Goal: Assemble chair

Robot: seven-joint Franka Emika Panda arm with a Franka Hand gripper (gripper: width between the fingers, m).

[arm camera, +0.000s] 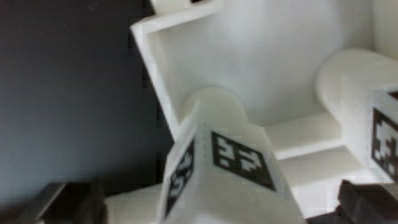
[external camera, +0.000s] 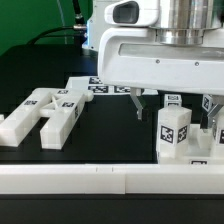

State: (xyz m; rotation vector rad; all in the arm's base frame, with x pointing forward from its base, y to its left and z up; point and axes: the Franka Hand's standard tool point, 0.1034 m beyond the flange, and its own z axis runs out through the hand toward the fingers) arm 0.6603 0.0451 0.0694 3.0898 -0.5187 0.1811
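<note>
My gripper [external camera: 175, 106] hangs at the exterior view's right, open, its fingers [external camera: 137, 102] spread wide. Between and just below them stands a white chair piece with black-and-white tags [external camera: 172, 130]. In the wrist view this tagged piece [arm camera: 222, 150] rises between the two dark fingertips [arm camera: 54, 205], and I see a gap on each side, so the gripper [arm camera: 210, 206] is not touching it. It stands against a larger white chair part [arm camera: 231, 60]. Long white bars and blocks [external camera: 45, 115] lie at the exterior view's left.
Another tagged white piece [external camera: 213, 128] stands close to the right finger. A flat white sheet with tags, seemingly the marker board [external camera: 95, 86], lies behind. A long white rail [external camera: 100, 180] runs along the front edge on the black table.
</note>
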